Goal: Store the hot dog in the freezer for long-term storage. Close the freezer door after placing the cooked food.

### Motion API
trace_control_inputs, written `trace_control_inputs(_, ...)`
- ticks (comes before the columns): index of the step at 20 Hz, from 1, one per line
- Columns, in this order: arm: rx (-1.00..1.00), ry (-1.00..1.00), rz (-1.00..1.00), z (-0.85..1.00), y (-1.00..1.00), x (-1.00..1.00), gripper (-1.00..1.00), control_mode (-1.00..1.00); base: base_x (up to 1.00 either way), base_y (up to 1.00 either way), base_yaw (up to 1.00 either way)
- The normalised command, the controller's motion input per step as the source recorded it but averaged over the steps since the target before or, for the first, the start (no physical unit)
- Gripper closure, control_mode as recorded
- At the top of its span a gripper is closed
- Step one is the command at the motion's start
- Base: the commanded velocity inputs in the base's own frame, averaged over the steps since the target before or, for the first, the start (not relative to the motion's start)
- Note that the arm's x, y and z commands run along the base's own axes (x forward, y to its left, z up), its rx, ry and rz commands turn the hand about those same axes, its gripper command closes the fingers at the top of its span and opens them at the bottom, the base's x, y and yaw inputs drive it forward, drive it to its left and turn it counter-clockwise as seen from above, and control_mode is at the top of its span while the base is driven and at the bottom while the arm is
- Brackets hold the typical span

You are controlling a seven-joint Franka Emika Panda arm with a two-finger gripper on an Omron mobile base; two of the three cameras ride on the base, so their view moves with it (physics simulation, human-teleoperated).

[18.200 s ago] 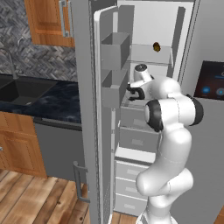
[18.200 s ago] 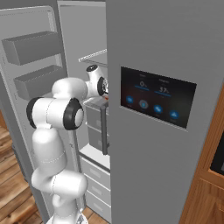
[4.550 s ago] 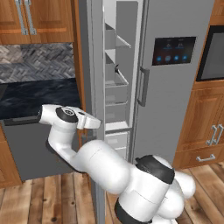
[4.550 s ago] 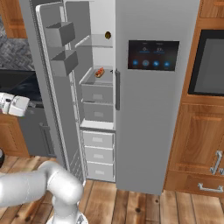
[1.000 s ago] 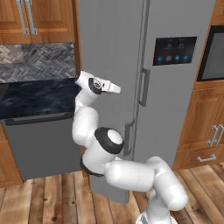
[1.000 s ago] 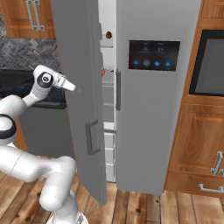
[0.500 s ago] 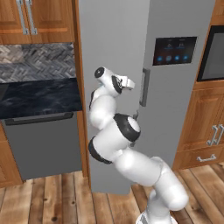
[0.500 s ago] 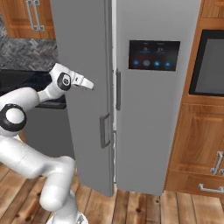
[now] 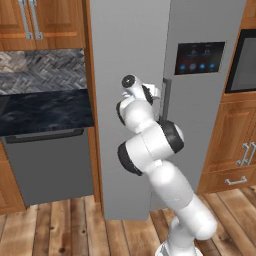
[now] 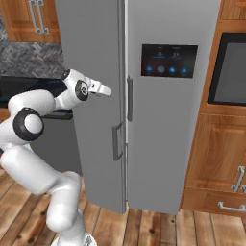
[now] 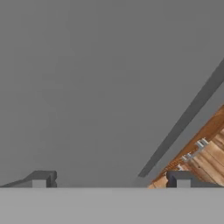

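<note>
While the arm reaches fwd, status per item:

Freezer door (image 10: 96, 96): plain grey panel, looks shut or all but shut; its edge runs alongside the neighbouring grey door w/ only a thin seam between them in right base view.
Door handle (image 10: 116, 141): vertical grey bar at the panel's right edge, low on the door; seen as a dark diagonal strip in hand view (image 11: 183, 118).
Gripper (image 10: 102, 89): at the door's outer face, upper-mid height, left of the seam; contact w/ the panel cannot be told. In left base view the gripper (image 9: 156, 93) sits close to the seam, partly hidden by the wrist.
Jaws: spread wide, nothing between them; both finger tips (image 11: 41, 178) rise well apart in hand view, w/ bare grey door beyond.
Hot dog: behind closed doors, position cannot be told.
Screen door (image 10: 173, 120): grey, w/ dark touchscreen panel (image 10: 169, 60) at upper part; own bar handle (image 10: 129, 99) just right of the seam.
Surroundings: wood cabinets (image 10: 216, 158) to the right, black counter (image 9: 45, 110) to the left, plank floor (image 9: 60, 230) below.
</note>
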Motion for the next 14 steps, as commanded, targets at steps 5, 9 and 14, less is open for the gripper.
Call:
trace_control_inputs(5,0.10,0.00,0.08,0.03,-0.08,0.14,-1.00,-1.00,0.00,0.00,0.00)
trace_control_inputs(9,0.22,0.00,0.15,0.18,-0.47,0.19,-1.00,-1.00,0.00,0.00,0.00)
trace_control_inputs(14,0.10,0.00,0.13,0.08,-0.45,0.23,-1.00,-1.00,0.00,0.00,0.00)
